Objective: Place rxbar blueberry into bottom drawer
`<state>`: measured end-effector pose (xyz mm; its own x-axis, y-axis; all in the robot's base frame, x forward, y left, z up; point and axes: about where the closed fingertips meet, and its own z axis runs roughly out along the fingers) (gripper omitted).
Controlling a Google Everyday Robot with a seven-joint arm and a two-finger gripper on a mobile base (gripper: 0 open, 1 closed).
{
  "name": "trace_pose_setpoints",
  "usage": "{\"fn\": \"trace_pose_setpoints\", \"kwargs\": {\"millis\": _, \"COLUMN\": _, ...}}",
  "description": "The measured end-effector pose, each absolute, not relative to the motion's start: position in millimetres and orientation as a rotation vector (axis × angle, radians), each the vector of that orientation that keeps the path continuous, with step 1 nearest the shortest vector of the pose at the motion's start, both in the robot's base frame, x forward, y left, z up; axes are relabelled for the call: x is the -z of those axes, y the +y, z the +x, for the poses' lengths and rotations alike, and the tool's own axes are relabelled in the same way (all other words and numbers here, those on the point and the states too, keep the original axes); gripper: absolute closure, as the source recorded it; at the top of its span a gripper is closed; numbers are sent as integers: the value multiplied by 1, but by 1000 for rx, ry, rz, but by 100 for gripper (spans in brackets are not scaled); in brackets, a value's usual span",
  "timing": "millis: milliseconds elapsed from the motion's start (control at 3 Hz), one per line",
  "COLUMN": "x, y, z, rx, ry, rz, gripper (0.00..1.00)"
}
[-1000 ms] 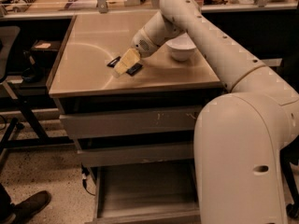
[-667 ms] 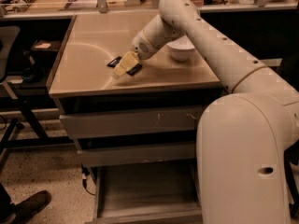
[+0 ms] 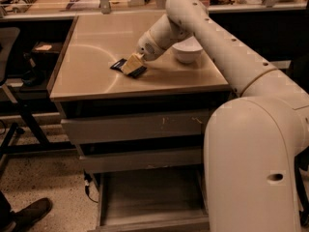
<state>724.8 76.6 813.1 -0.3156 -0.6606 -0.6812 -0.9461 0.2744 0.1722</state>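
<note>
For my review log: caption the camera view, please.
Gripper at the rxbar blueberry on the cabinet top; bottom drawer open below.

High downward view, jaws at countertop (image 3: 91,37)

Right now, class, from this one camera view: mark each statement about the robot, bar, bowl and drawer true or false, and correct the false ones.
1. The bottom drawer is shut. False: it is pulled open.
2. The gripper is at the rxbar blueberry, up at the cabinet top. True.
3. The white bowl sits inside the drawer. False: it stands on the cabinet top, beside the arm.
4. The rxbar blueberry is not yet in the bottom drawer. True.
</note>
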Motion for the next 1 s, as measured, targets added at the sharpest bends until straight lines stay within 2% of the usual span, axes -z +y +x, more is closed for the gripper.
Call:
{"fn": "trace_pose_setpoints", "kwargs": {"millis": 333, "x": -813, "y": 77, "z": 725, "rx": -782, "ry": 2067, "rz": -1443, "gripper": 89}}
{"fn": "trace_pose_setpoints", "kwargs": {"millis": 667, "x": -813, "y": 77, "z": 725, "rx": -782, "ry": 2067, "rz": -1443, "gripper": 100}}
{"fn": "trace_pose_setpoints", "kwargs": {"millis": 1000, "x": -817, "y": 77, "z": 726, "rx": -782, "ry": 2065, "rz": -1442, "gripper": 100}}
